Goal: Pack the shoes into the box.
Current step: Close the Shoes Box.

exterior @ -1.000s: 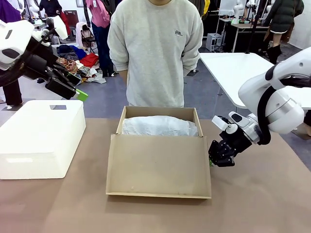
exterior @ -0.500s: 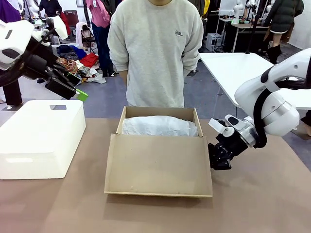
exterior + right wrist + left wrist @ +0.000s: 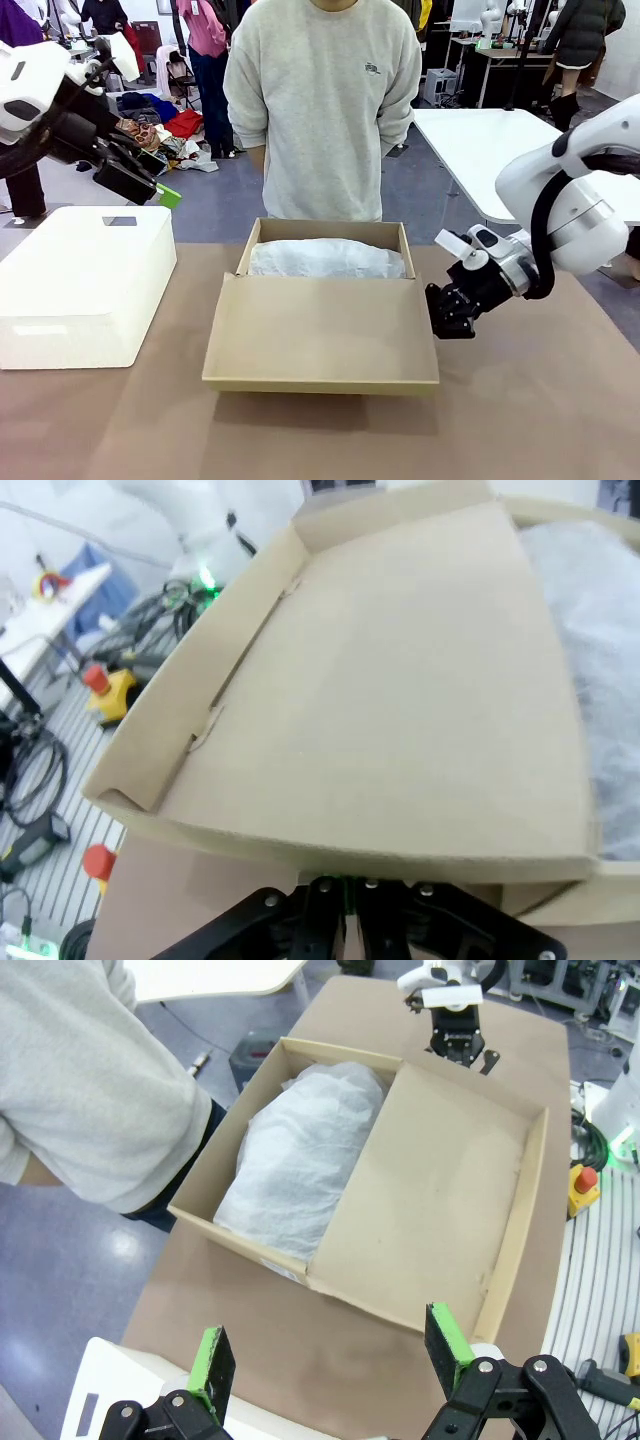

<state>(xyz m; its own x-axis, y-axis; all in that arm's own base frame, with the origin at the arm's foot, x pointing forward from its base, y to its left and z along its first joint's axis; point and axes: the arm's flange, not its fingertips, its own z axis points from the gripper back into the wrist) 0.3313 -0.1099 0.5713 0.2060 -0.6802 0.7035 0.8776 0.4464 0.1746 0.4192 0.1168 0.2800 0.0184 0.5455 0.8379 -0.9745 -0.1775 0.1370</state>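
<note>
In the front view, the box [image 3: 325, 232] sits in the middle of the table [image 3: 520, 420] with white paper [image 3: 325, 260] hiding what is inside. The shut right gripper [image 3: 445, 322] pokes under the right edge of the lid [image 3: 320, 335], so closing looks like the step in hand. In the left wrist view, the left gripper [image 3: 328, 1348] hangs wide open and empty, up high and well clear. In the right wrist view, the shut gripper sits just under the lid's edge, so next the lid must tip up and over toward the far edge, where nothing blocks it.
</note>
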